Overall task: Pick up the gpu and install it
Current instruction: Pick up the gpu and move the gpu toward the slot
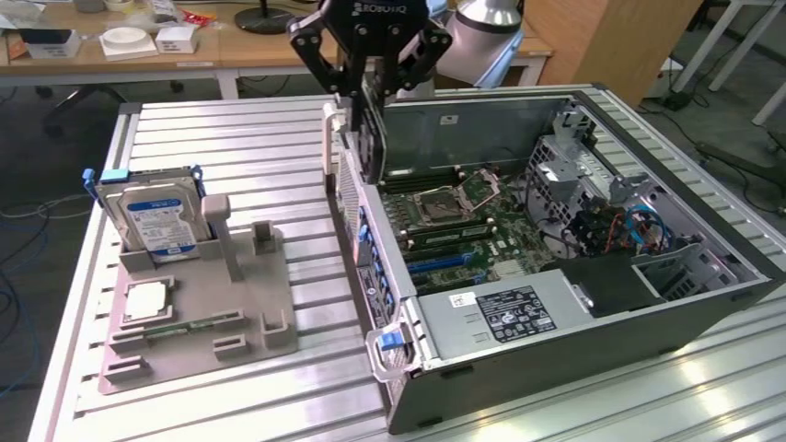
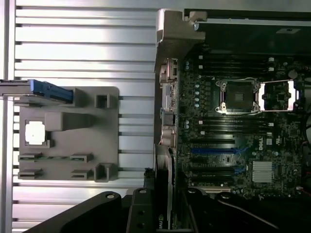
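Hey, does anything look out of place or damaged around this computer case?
Nothing looks spilled or broken. The gpu hangs on edge in the gripper at the case's port-side wall, not seated in a slot, and the processor socket stands open and empty.

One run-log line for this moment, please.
hand: shut on gpu | gpu: held on edge above open computer case, by its port-side wall | install: not yet seated

Glossy metal table, matt plastic holder, matt black gpu
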You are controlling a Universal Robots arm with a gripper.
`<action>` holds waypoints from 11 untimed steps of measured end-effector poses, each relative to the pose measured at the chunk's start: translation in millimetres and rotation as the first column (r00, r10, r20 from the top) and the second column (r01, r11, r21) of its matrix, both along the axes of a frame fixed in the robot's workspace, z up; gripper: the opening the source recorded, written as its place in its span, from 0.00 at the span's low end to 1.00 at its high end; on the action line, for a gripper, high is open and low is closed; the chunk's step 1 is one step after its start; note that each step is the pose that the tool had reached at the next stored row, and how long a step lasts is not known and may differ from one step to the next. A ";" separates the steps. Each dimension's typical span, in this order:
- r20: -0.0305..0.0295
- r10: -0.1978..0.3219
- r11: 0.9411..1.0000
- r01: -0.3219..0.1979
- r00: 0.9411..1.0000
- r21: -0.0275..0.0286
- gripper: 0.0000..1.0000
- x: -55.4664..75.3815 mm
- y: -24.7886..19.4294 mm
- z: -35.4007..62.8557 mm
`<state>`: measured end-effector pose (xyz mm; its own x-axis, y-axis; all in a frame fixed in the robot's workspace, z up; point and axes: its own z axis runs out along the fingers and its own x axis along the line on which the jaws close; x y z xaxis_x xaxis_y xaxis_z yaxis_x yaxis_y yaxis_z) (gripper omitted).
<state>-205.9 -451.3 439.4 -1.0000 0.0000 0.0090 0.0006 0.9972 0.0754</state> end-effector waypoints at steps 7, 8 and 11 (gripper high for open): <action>0.000 -0.003 1.000 0.003 1.000 0.000 0.27 15.6 0.0 0.0; 0.000 -0.004 1.000 0.004 1.000 0.000 0.27 17.8 0.0 0.0; 0.000 -0.008 1.000 0.008 1.000 0.000 0.27 21.8 -0.1 0.0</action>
